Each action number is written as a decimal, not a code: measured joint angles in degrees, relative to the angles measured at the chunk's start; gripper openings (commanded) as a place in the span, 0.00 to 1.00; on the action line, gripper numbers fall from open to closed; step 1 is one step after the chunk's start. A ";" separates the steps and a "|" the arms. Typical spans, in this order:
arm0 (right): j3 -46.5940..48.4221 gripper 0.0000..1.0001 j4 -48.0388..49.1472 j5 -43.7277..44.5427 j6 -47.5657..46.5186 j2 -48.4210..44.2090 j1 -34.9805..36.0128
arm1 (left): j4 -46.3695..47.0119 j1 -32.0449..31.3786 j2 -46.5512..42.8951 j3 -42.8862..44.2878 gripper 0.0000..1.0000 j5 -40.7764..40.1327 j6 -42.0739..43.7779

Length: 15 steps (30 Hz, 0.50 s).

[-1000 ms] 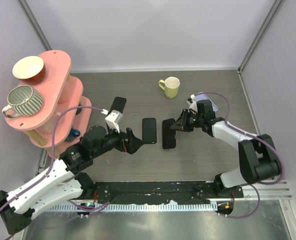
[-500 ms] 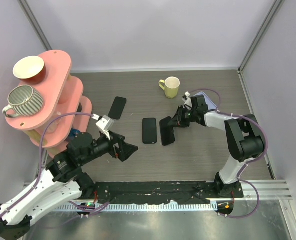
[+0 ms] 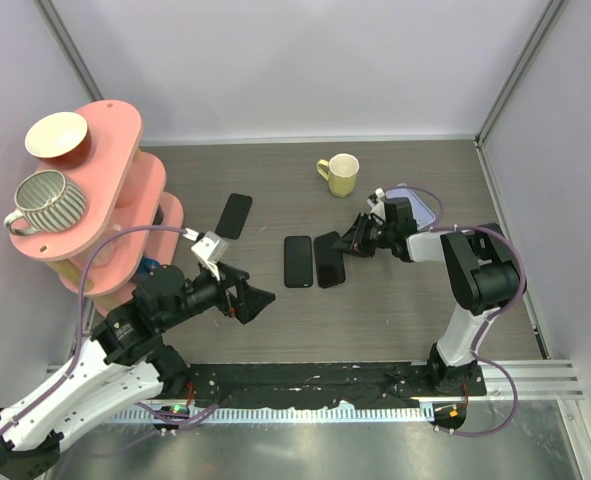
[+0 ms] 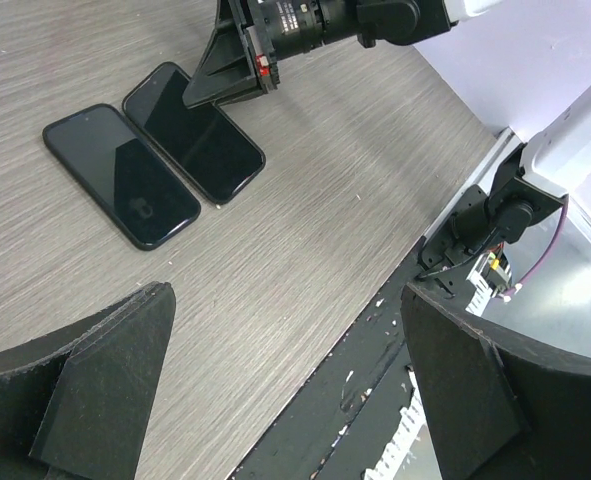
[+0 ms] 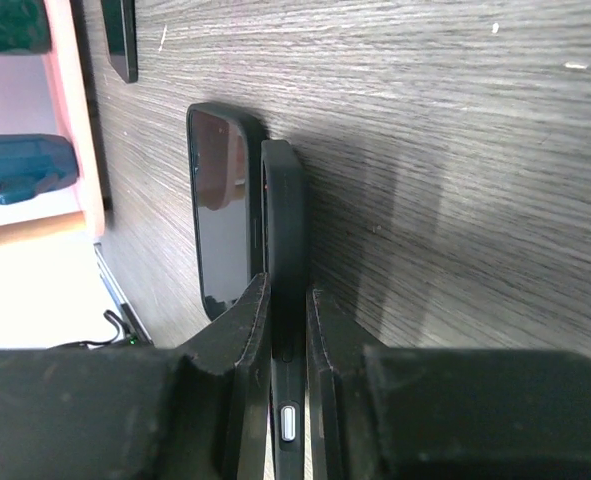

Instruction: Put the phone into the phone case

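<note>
The right gripper (image 3: 359,243) is nearly closed, its two fingers (image 5: 243,330) pinching the far end of the thin black phone (image 3: 328,261) across its thickness, with a small side button showing between them. The left gripper (image 3: 258,299) is spread fully wide and holds nothing, hovering above the wooden table (image 3: 395,310) near the front, well apart from both items. The phone sits low on the table in the middle, slightly angled, just beside the right edge of the dark phone case (image 3: 297,261), which lies flat with its glossy face up.
</note>
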 measured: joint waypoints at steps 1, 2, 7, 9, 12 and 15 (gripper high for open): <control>-0.59 0.04 1.62 -0.28 0.87 0.37 -0.09 | 0.00 0.00 0.02 0.00 1.00 0.00 0.00; -1.11 0.06 2.95 -0.46 1.66 0.63 -0.20 | 0.00 0.00 0.02 -0.02 1.00 0.00 0.02; -4.63 0.39 9.60 -0.55 5.03 0.83 -1.14 | 0.02 0.00 0.04 -0.15 1.00 -0.26 0.15; -5.77 0.48 10.67 0.04 5.49 0.85 -1.57 | 0.00 0.00 0.28 -0.20 1.00 -0.87 0.22; -6.75 0.64 10.93 -0.55 6.49 0.57 -2.38 | 0.00 0.00 1.40 -0.17 1.00 -1.81 0.39; -6.62 0.75 9.53 -0.22 6.21 -1.51 -2.54 | -0.52 0.00 4.00 0.37 1.00 -4.17 0.79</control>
